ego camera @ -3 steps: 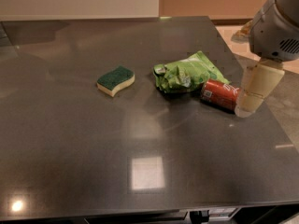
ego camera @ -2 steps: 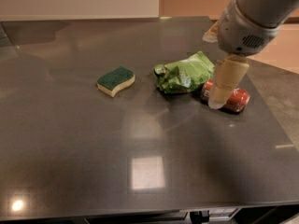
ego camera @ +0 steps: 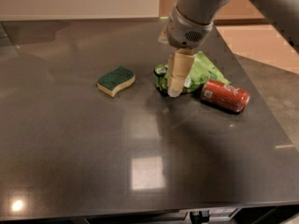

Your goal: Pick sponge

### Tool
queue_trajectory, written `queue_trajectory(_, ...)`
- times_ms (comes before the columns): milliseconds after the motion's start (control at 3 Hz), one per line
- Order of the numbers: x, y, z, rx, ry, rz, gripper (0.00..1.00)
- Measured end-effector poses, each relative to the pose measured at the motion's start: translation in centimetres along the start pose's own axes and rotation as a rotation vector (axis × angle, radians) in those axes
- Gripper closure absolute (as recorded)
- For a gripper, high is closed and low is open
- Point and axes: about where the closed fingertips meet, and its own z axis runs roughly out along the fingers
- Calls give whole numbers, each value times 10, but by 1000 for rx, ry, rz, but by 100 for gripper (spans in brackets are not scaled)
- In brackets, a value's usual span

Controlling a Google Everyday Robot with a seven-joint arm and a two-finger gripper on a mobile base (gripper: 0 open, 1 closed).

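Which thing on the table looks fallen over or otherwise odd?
The red can lies on its side, right of the crumpled green bag. The sponge sits flat, green side up. The gripper hangs in front of the bag, right of the sponge.

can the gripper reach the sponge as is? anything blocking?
Probably yes. The gripper hangs in front of the green bag, to the right of the sponge in the picture. Only bare tabletop lies between them; the green bag and red can sit on the other side.

Green snack bag (ego camera: 204, 70), red can (ego camera: 225, 96), dark table (ego camera: 93, 162)
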Motion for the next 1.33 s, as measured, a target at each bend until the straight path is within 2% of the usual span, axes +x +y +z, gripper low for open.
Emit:
queue_trajectory(667, -42, -38, 63, -89, 12, -108, 0)
queue_trajectory(1333, -78, -60, 114, -142, 57, -206, 0)
